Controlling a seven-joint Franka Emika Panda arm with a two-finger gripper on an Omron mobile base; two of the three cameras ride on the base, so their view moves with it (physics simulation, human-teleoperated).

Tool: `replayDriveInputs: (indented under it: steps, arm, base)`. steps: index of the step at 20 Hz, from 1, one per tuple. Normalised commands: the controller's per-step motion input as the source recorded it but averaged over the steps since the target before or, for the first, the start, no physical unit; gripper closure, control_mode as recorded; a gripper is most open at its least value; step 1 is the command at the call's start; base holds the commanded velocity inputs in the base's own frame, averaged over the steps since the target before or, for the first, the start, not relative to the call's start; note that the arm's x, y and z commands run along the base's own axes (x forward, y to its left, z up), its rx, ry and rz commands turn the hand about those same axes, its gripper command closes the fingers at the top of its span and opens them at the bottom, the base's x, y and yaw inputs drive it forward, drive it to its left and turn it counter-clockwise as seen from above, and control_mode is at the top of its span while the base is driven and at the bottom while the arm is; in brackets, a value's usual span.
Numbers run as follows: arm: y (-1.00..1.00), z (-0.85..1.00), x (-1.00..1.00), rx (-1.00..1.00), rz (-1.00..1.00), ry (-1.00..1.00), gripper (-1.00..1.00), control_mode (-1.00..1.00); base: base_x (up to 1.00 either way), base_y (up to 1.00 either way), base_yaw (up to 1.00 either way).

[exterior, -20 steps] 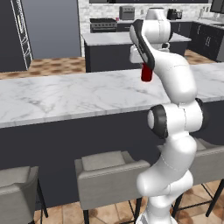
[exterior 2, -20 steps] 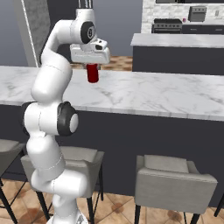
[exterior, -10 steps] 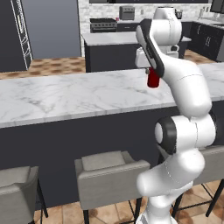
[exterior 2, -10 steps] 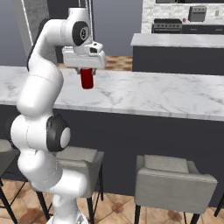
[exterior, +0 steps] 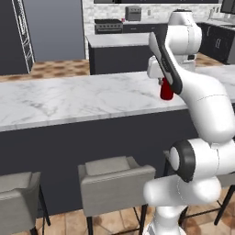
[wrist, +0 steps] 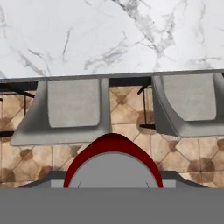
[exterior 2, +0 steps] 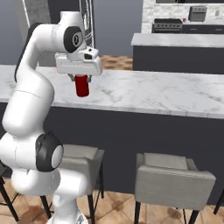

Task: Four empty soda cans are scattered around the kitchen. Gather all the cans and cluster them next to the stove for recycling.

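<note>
gripper (exterior 2: pixel 81 79) clamped on red soda can (exterior 2: pixel 82 85), can hanging below

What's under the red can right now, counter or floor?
The hand view looks down past the red soda can at two grey stools and brown tile floor, with the marble counter edge beyond. The spot directly beneath is covered by the can itself.

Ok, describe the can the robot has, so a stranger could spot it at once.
Find the long marble counter with grey stools tucked under it. In front of its near edge hangs the white arm's gripper, shut on the can. It is small and red, the one red thing by the counter, held upright clear of the marble.
</note>
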Motion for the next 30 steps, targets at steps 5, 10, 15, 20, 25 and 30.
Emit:
replayDriveInputs:
  steps: [5,10,15,20,25,30]
  arm:
    - [0.00,0.00,0.00,0.00,0.00,0.00,1.00,1.00]
    - [0.00,0.00,0.00,0.00,0.00,0.00,1.00,1.00]
    - [0.00,0.00,0.00,0.00,0.00,0.00,1.00,1.00]
    - [0.00,0.00,0.00,0.00,0.00,0.00,1.00,1.00]
    - [0.00,0.00,0.00,0.00,0.00,0.00,1.00,1.00]
    - [0.00,0.00,0.00,0.00,0.00,0.00,1.00,1.00]
  base:
    - [-0.63,-0.85,0.05]
    - [-0.42,-1.00,0.06]
    - [-0.25,-1.00,0.03]
    - [-0.25,-1.00,0.00]
    - [-0.28,-1.00,0.00]
    - [-0.21,-1.00,0.00]
